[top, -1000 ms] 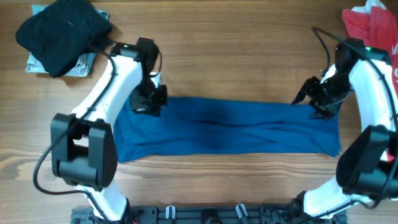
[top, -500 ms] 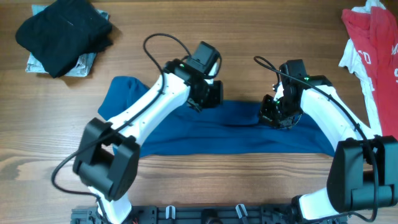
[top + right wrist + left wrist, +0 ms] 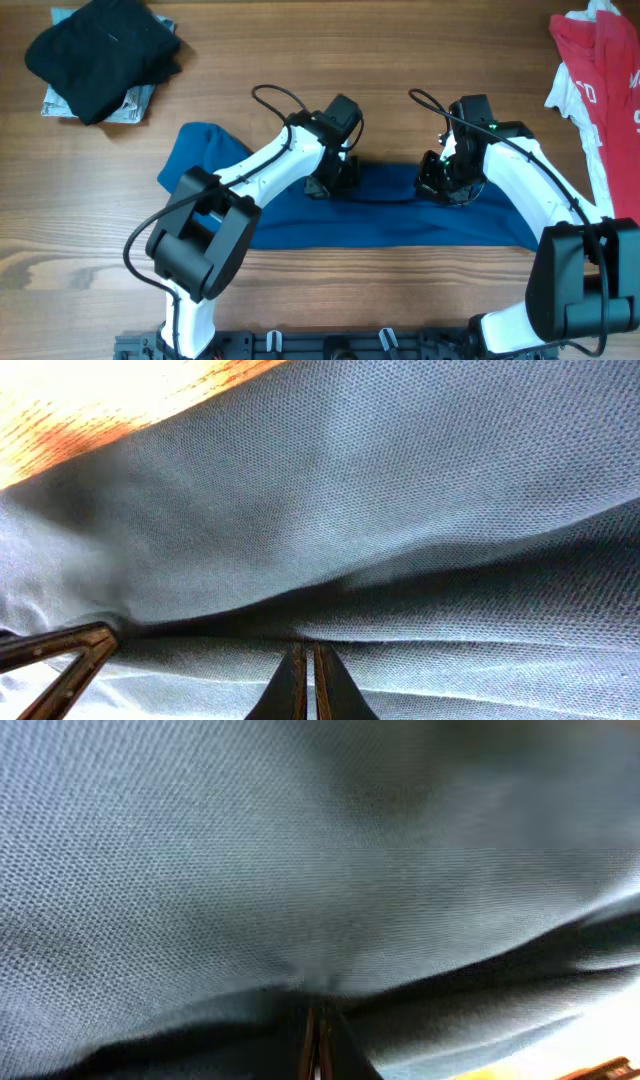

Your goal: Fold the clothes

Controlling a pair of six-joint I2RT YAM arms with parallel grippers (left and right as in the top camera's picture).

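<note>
Overhead: shirt (image 3: 400, 222), long axis along the bench's (image 3: 330, 300) near edge; left tool (image 3: 335, 182) and right tool (image 3: 447, 188) touch its middle, shut and empty.

left pincer (image 3: 330, 186): shut, empty, touching shirt (image 3: 380, 225) | right pincer (image 3: 440, 188): shut, empty, touching shirt | arms: angled inward

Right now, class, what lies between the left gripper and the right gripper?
Only a stretch of the blue shirt, running from left gripper to right gripper; the overhead view shows it.

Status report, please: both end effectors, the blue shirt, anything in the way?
Left end effector shut and empty, touching blue shirt. Right end effector shut and empty, touching it too. Black garment, red-and-white garment apart, nothing blocking.
</note>
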